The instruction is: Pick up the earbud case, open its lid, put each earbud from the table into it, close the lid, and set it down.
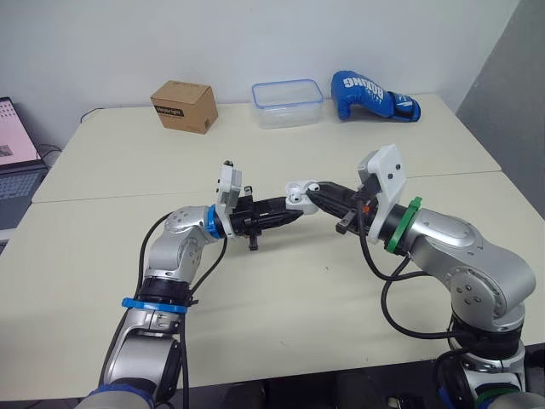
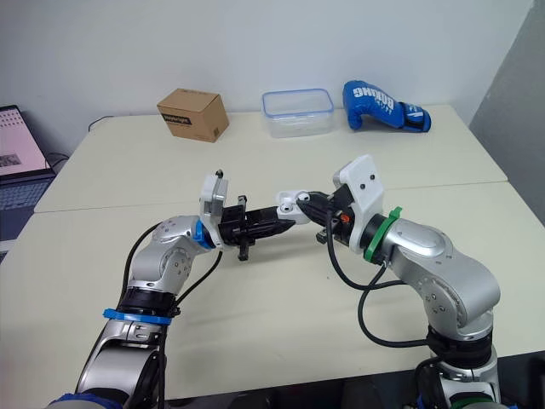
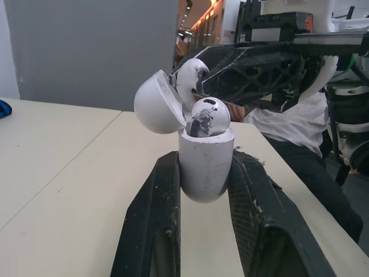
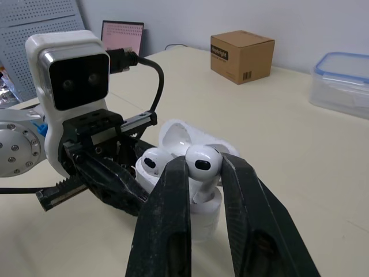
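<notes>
Over the middle of the pale table (image 1: 281,324) the two grippers meet tip to tip. The left gripper (image 1: 285,215) has its two black fingers closed against the sides of the earbud case (image 3: 204,167), gripping the white body low down and holding it upright and clear of the tabletop. The case's lid (image 3: 157,104) is swung back on its hinge, wide open. One earbud (image 3: 209,118) sits in the case with its rounded head poking above the rim. The right gripper (image 1: 313,194) reaches in from the opposite side, its fingers pinched narrowly on the head of the second earbud (image 4: 202,163). That earbud hangs right at the open mouth of the case, just beside the seated one and close to the raised lid; whether its stem has entered its socket cannot be told. Along the far edge of the table stand a brown cardboard box (image 1: 184,106), a clear plastic container (image 1: 287,103) with a blue-rimmed lid and a blue boxing glove (image 1: 372,95), well apart from the grippers. A laptop (image 1: 15,145) sits off the table's left end
</notes>
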